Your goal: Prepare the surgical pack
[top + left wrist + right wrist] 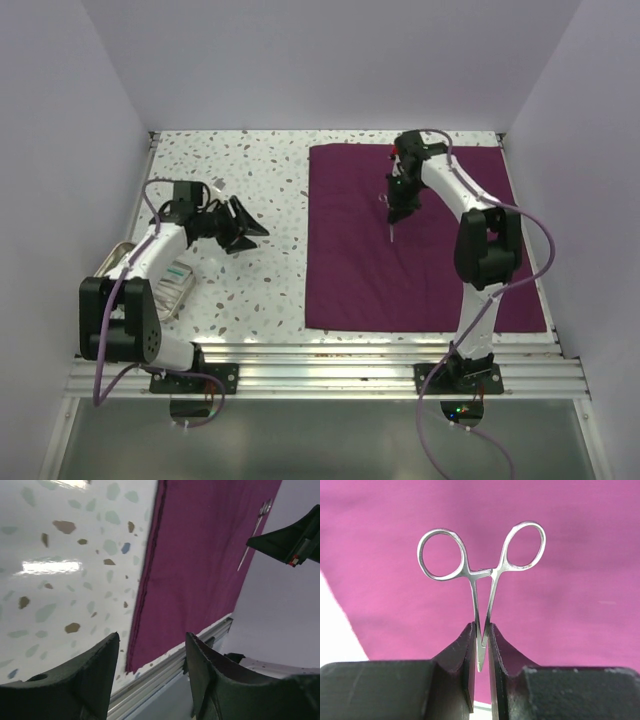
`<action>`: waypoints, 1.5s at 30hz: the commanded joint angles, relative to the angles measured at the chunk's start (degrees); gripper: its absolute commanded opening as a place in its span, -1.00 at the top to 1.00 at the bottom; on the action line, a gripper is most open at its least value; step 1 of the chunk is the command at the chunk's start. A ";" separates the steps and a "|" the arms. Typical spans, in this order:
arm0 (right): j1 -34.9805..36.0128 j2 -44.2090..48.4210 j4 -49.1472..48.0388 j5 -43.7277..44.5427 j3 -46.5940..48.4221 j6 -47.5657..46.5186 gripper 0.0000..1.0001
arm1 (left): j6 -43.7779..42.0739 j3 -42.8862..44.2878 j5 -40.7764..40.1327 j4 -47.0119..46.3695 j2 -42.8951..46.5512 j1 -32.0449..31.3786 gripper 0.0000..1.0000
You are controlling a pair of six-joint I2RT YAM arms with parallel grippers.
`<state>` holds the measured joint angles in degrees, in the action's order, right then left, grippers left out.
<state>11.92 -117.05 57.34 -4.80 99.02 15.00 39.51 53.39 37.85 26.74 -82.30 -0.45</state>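
Observation:
The surgical pack is a large dark-purple cloth lying flat on the right half of the table; it also shows in the left wrist view and the right wrist view. My right gripper is shut on steel forceps by their middle, the ring handles pointing away, held above the cloth. The forceps also show in the left wrist view. My left gripper is open and empty over the speckled table, left of the cloth's edge; in its wrist view it frames the cloth's near corner.
A tray with white items sits at the left edge by the left arm. A metal rail runs along the table's near edge. Walls close in the table on the left, back and right.

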 commanded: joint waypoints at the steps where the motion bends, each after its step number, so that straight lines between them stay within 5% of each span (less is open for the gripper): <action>1: 8.80 6.48 -1.09 -7.15 0.12 -1.12 1.00 | 10.14 -1.70 6.37 -14.07 2.32 -4.20 -0.19; 9: 24.18 12.54 -1.79 -8.56 -1.11 2.40 1.00 | 20.25 -1.27 2.24 -20.58 2.85 -14.48 -0.19; 25: 32.29 21.43 -1.88 -8.83 -6.56 3.10 1.00 | 29.04 -6.63 -6.29 -24.89 5.92 -25.21 -0.01; 28: 32.99 22.04 -1.53 -8.83 -7.09 2.92 1.00 | 30.36 -7.33 -6.56 -25.78 6.54 -25.57 0.13; 35: 33.78 23.63 -2.32 -9.35 -8.32 2.92 1.00 | 31.24 -8.12 -7.26 -28.23 7.77 -25.74 1.00; 37: 33.78 23.71 -2.24 -9.18 -8.50 3.10 1.00 | 31.42 -8.65 -7.43 -28.32 8.56 -25.66 1.00; 39: 33.78 23.54 -1.71 -8.92 -8.32 3.01 0.80 | 30.99 -8.47 -8.83 -26.84 10.05 -25.66 1.00; 40: 33.87 23.45 -0.66 -7.52 -7.88 2.66 0.58 | 29.76 -8.13 -9.54 -24.13 10.67 -25.22 1.00; 41: 33.78 23.54 0.22 -6.12 -7.62 2.66 0.16 | 28.71 -7.69 -10.33 -19.23 11.28 -24.69 1.00; 45: 33.61 25.56 1.99 -0.66 -7.70 0.99 -0.36 | 19.32 -3.22 -14.72 -0.24 15.58 -17.68 1.00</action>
<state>45.54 -95.64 57.04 -9.93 90.65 17.28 66.39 45.95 27.99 11.88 -70.76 -22.81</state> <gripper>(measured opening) 0.640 0.028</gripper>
